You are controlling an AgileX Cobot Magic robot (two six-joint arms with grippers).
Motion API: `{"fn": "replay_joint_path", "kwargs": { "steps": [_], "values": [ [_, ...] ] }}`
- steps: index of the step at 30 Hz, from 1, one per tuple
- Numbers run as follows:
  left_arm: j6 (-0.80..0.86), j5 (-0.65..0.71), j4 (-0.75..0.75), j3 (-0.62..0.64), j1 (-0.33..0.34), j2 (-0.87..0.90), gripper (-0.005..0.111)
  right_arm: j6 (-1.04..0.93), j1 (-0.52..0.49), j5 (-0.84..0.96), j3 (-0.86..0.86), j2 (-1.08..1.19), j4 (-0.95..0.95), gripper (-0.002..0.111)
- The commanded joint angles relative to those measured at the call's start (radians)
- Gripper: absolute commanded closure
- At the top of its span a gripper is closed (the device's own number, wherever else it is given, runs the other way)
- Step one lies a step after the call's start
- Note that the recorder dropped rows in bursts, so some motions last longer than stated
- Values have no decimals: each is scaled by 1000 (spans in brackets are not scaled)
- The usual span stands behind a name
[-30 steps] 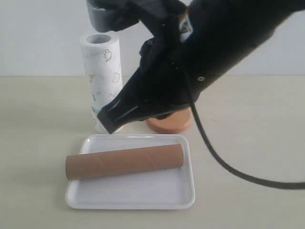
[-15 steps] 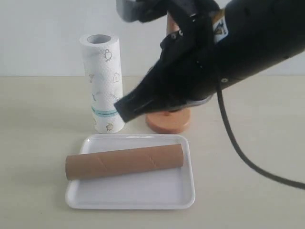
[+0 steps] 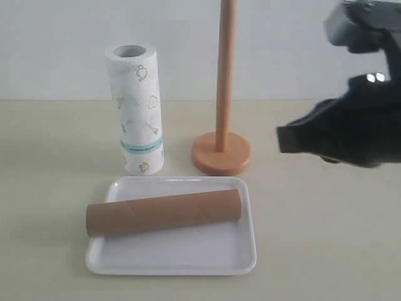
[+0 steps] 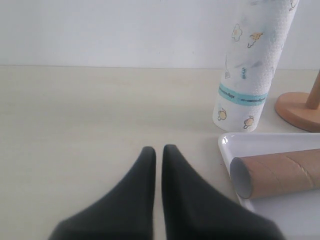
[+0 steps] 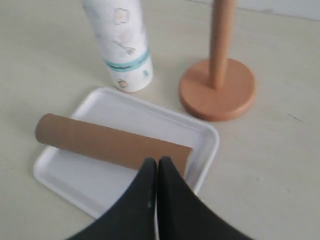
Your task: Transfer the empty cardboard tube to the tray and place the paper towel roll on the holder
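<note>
The empty cardboard tube (image 3: 163, 213) lies lengthwise across the white tray (image 3: 182, 258); its open end (image 4: 241, 177) shows in the left wrist view. Behind the tray's left corner the paper towel roll (image 3: 136, 113) stands upright on the table, teal band low. The holder (image 3: 221, 153) stands bare to the roll's right, its pole (image 3: 225, 63) rising out of view. My right gripper (image 3: 283, 139) hangs shut at the right, apart from everything; in its wrist view its tips (image 5: 157, 161) hover over the tube's end (image 5: 170, 152). My left gripper (image 4: 158, 150) is shut over bare table left of the tray, holding nothing.
A pale wall runs behind the beige table (image 3: 50, 188). The right arm's black body and grey housing (image 3: 360, 25) fill the right edge of the exterior view.
The right arm has swung from in front of the holder and roll over to the right edge, uncovering the pole. Tube, tray, roll and holder have not moved.
</note>
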Motion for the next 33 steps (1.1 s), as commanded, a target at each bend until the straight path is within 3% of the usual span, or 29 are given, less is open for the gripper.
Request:
{"fn": "replay_joint_path", "kwargs": {
  "steps": [1, 12, 20, 25, 33],
  "values": [
    [5, 0, 3, 4, 4, -4, 103, 29, -129, -127, 186, -177, 23, 108],
    [5, 0, 3, 4, 4, -4, 103, 86, -324, -200, 373, -525, 100, 108],
    [5, 0, 3, 4, 4, -4, 103, 86, -603, -99, 373, -834, 101, 108],
    [5, 0, 3, 4, 4, -4, 103, 20, -646, -29, 373, -982, 84, 108],
    [5, 0, 3, 4, 4, -4, 103, 19, -648, -80, 451, -1048, 84, 108]
  ]
}}
